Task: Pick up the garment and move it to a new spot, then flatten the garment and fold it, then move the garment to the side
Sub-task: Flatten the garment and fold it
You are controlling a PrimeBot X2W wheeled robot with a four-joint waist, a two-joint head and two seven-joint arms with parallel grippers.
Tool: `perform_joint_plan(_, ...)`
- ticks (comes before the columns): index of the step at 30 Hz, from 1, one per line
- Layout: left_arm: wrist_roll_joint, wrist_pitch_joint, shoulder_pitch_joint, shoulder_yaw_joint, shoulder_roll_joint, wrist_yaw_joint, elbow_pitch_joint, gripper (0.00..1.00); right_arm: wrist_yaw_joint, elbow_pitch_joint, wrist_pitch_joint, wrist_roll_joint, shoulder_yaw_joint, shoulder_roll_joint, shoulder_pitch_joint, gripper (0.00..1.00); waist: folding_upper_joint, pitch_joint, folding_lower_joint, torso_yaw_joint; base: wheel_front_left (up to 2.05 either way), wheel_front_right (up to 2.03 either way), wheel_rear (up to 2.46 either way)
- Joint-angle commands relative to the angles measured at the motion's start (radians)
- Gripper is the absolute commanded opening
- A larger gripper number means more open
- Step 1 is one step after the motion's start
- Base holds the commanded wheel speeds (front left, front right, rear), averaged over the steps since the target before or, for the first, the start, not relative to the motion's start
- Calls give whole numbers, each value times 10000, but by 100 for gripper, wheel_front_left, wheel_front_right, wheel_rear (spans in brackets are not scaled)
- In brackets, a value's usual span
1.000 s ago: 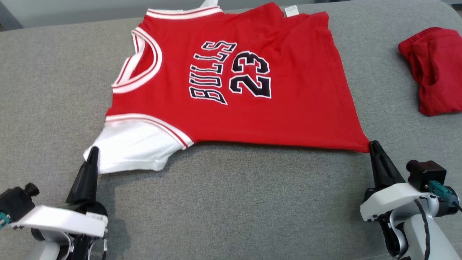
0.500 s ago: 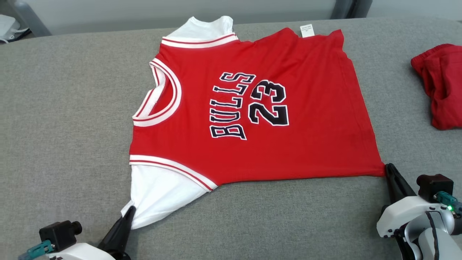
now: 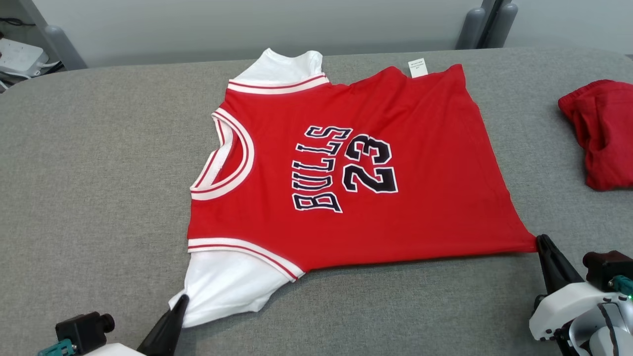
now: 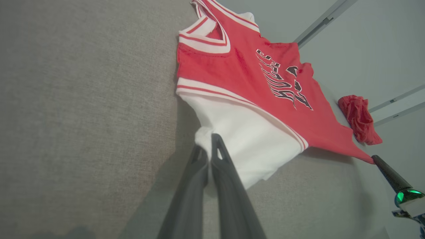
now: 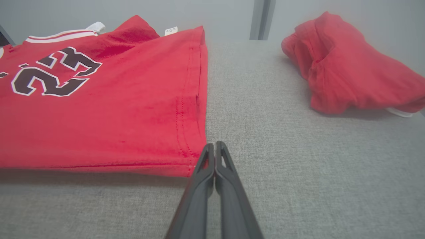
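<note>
Since a second earlier the head camera had tipped up, so the whole scene sat lower in its view and more of the wall beyond the table's far edge came into sight. Against the jersey itself, the near white sleeve [image 3: 222, 282] had been drawn out into a sharper point.

Nearest, at the lower left, the left gripper [image 3: 181, 298] was clenched on that sleeve's near corner. The left wrist view showed white cloth pinched between its two dark fingers [image 4: 208, 143]. At the near right, the right gripper [image 3: 542, 239] was clamped on the jersey's near hem corner, its fingers pressed together over the red edge [image 5: 214, 144].

Between the two grips, the jersey's near edge ran taut, with a shadow beneath it. The red jersey [image 3: 356, 163] lay spread face up on the grey padded table [image 3: 89, 173], near its middle. Its collar [image 3: 225, 158] pointed left, its hem right, and its black lettering and number were turned sideways.

Farther back, the other white sleeve [image 3: 279, 66] lay at the jersey's far left, and a small white label [image 3: 417, 67] showed at the far edge. A crumpled red cloth [image 3: 601, 133] sat well apart on the far right.
</note>
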Motion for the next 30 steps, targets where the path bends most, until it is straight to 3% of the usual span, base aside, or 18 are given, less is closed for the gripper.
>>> perform_joint_plan(1, -105, 68, -42, 396, 316, 121, -223, 0, -15, -148, -24, -51, 131, -210, 195, 0, -1, -33, 0, -44, 0, 0, 0)
perform_joint_plan(7, -170, 684, 65, 66, 325, 429, 171, 0, -15, 450, 149, 133, 306, -92, 259, 0, -1, -99, 0, -35, 0, 0, 0)
perform_joint_plan(16, -180, 372, -544, -6, -216, 250, 1447, 0, -15, 1279, 5, 200, 643, -7, -110, 0, -1, 90, 0, -75, 0, 0, 0)
perform_joint_plan(17, -149, 293, -607, 12, -251, 259, 1578, 15, -15, 1345, -17, 193, 656, 11, -164, 0, -1, 101, 0, -84, 0, 0, 0)
perform_joint_plan(18, -119, 224, -656, 25, -284, 277, 1698, 44, -15, 1403, -41, 190, 657, 30, -212, 10, -1, 108, 0, -95, 0, 0, 0)
perform_joint_plan(19, -89, 163, -697, 33, -310, 298, 1802, 100, -15, 1446, -73, 176, 645, 45, -252, 35, -1, 113, 0, -104, 0, 0, 0)
perform_joint_plan(20, -54, 112, -731, 38, -326, 323, 1892, 100, -15, 1487, -100, 161, 639, 63, -284, 47, -1, 117, 0, -113, 0, 0, 0)
perform_joint_plan(21, -54, 112, -731, 38, -326, 323, 1892, 100, -15, 1487, -100, 161, 639, 63, -284, 47, -1, 117, 0, -113, 0, 0, 0)
perform_joint_plan(22, -30, 61, -764, 59, -318, 342, 2014, 100, -15, 1536, -155, 128, 589, 83, -341, 100, -1, 121, 0, -125, 0, 0, 0)
perform_joint_plan(27, 9, -111, -675, 331, -67, 582, 2087, 100, -15, 1419, -236, -36, 385, -23, -455, 100, -1, 97, 0, -146, 0, 0, 0)
perform_joint_plan(30, 128, -628, -564, 804, 262, 832, 1900, 100, -15, 641, -273, -420, -195, -70, -601, 100, -1, 50, 0, -164, 0, 0, 0)
